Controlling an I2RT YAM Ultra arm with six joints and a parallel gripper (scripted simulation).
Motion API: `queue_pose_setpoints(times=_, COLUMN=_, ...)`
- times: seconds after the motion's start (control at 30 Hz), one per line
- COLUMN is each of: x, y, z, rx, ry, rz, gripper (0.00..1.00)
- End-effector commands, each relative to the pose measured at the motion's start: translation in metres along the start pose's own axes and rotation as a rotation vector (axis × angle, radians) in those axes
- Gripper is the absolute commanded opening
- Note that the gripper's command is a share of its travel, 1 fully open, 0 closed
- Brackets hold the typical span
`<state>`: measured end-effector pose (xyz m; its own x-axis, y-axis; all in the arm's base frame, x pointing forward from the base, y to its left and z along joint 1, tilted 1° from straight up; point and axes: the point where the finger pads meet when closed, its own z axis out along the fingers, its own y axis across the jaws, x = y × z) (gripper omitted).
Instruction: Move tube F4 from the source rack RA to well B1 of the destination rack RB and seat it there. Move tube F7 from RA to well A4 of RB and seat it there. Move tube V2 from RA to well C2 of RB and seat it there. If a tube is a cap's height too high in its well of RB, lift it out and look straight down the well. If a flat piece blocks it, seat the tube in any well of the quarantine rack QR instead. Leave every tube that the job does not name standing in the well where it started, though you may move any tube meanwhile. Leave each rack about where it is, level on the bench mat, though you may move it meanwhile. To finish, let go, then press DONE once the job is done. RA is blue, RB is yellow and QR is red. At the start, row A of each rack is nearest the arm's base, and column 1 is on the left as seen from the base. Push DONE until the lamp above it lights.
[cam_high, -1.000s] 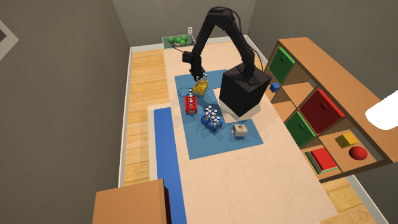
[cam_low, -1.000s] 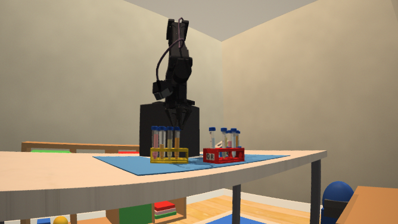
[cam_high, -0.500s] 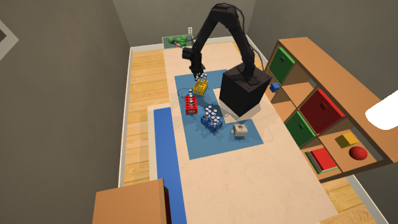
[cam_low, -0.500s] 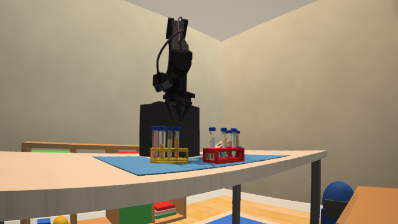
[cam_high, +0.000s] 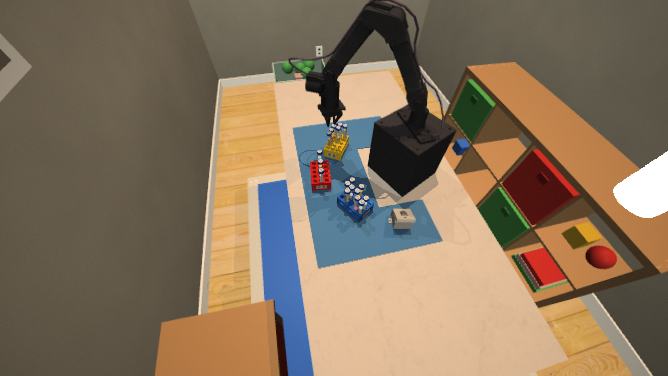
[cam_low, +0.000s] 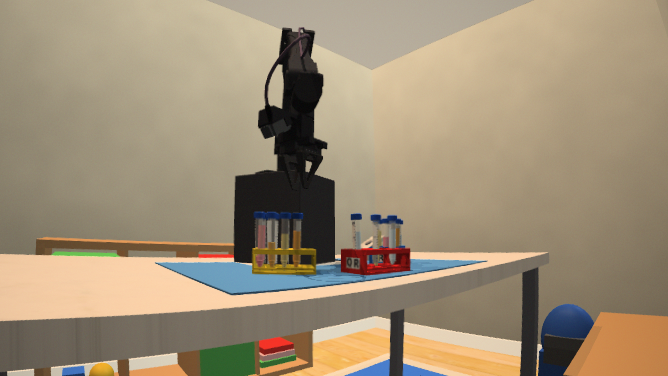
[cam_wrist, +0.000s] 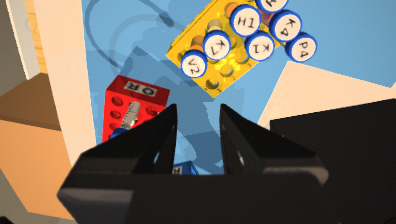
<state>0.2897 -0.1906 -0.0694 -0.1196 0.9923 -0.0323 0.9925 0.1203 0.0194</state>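
Tube V2 (cam_wrist: 193, 65) stands in the yellow rack RB (cam_wrist: 220, 85) (cam_high: 336, 148) (cam_low: 284, 267), at the rack's near corner in the wrist view, beside tubes K7 (cam_wrist: 216, 46), H1 (cam_wrist: 245, 22) and K1 (cam_wrist: 260, 47). My gripper (cam_wrist: 198, 111) (cam_high: 333, 120) (cam_low: 301, 182) hangs above RB, clear of the tube caps. Its fingers stand apart with nothing between them. The red rack QR (cam_wrist: 120, 107) (cam_high: 317, 177) (cam_low: 375, 267) holds a tube (cam_low: 356, 230). The blue rack RA (cam_high: 352, 205) holds several tubes.
The racks stand on a blue bench mat (cam_high: 380, 240). A small white button box (cam_high: 402, 218) sits near RA. The arm's black base block (cam_high: 407, 150) stands beside the racks. A shelf unit (cam_high: 540, 175) with bins lines the right side.
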Motion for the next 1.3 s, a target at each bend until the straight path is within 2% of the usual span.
queue_pose_setpoints(times=0.0, x=-0.007, y=0.005, z=-0.022, rx=-0.013, ry=-0.013, rz=-0.001, gripper=0.3)
queue_pose_setpoints(times=0.07, x=-0.008, y=0.004, z=-0.023, rx=-0.013, ry=-0.013, rz=0.0, gripper=0.3)
queue_pose_setpoints(times=0.1, x=-0.001, y=-0.001, z=-0.013, rx=0.006, ry=0.005, rz=-0.001, gripper=0.3)
queue_pose_setpoints(times=0.13, x=0.014, y=-0.004, z=-0.015, rx=0.02, ry=0.014, rz=-0.052, gripper=0.3)
queue_pose_setpoints(times=0.23, x=0.032, y=-0.001, z=-0.015, rx=0.02, ry=0.015, rz=-0.152, gripper=0.3)
queue_pose_setpoints(times=0.3, x=0.032, y=-0.001, z=-0.015, rx=0.02, ry=0.015, rz=-0.152, gripper=0.3)
queue_pose_setpoints(times=0.37, x=0.041, y=0.006, z=-0.015, rx=0.0, ry=-0.002, rz=-0.218, gripper=0.3)
queue_pose_setpoints(times=0.63, x=0.093, y=0.013, z=-0.015, rx=0.0, ry=-0.002, rz=-0.478, gripper=0.3)
queue_pose_setpoints(times=0.8, x=0.125, y=0.018, z=-0.015, rx=-0.001, ry=-0.002, rz=-0.463, gripper=0.3)
queue_pose_setpoints(times=0.87, x=0.125, y=0.018, z=-0.015, rx=-0.001, ry=-0.002, rz=-0.463, gripper=0.3)
queue_pose_setpoints(times=0.9, x=0.13, y=0.026, z=-0.018, rx=-0.016, ry=-0.011, rz=-0.463, gripper=0.3)
queue_pose_setpoints(times=0.93, x=0.139, y=0.02, z=-0.015, rx=-0.001, ry=-0.002, rz=-0.463, gripper=0.3)
queue_pose_setpoints(times=1.0, x=0.151, y=0.022, z=-0.015, rx=-0.002, ry=-0.001, rz=-0.463, gripper=0.3)
queue_pose_setpoints(times=1.03, x=0.151, y=0.023, z=-0.016, rx=-0.005, ry=-0.001, rz=-0.463, gripper=0.3)
queue_pose_setpoints(times=1.07, x=0.147, y=0.031, z=-0.013, rx=0.015, ry=0.009, rz=-0.464, gripper=0.3)
queue_pose_setpoints(times=1.1, x=0.137, y=0.034, z=-0.013, rx=0.015, ry=0.009, rz=-0.444, gripper=0.3)
queue_pose_setpoints(times=1.27, x=0.114, y=0.055, z=-0.012, rx=0.016, ry=0.007, rz=-0.458, gripper=0.3)
